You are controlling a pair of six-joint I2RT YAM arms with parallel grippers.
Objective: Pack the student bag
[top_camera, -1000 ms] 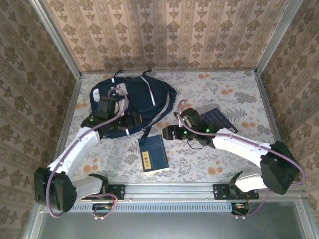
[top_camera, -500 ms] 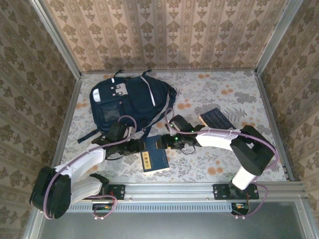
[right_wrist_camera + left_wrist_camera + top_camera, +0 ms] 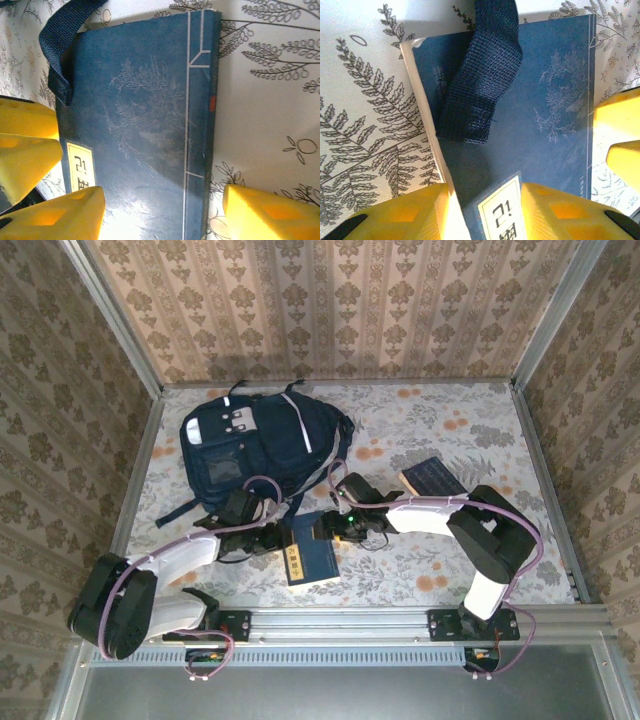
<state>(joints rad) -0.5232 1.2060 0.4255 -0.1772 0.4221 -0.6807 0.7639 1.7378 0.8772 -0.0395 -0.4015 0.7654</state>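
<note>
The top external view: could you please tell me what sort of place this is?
Probably a staged robot test cell, not a real room: wallpaper panels in metal framing box in a floral-covered table, with a student bag and navy booklet laid out on it.

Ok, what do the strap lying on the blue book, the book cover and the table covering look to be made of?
Strap: woven webbing, likely nylon; a coarse matte weave shows. Book cover: matte paper or cloth over board, unclear which; faint printed foliage, pale page edges. Table covering: smooth printed sheet, material unclear; flat fern pattern.
</note>
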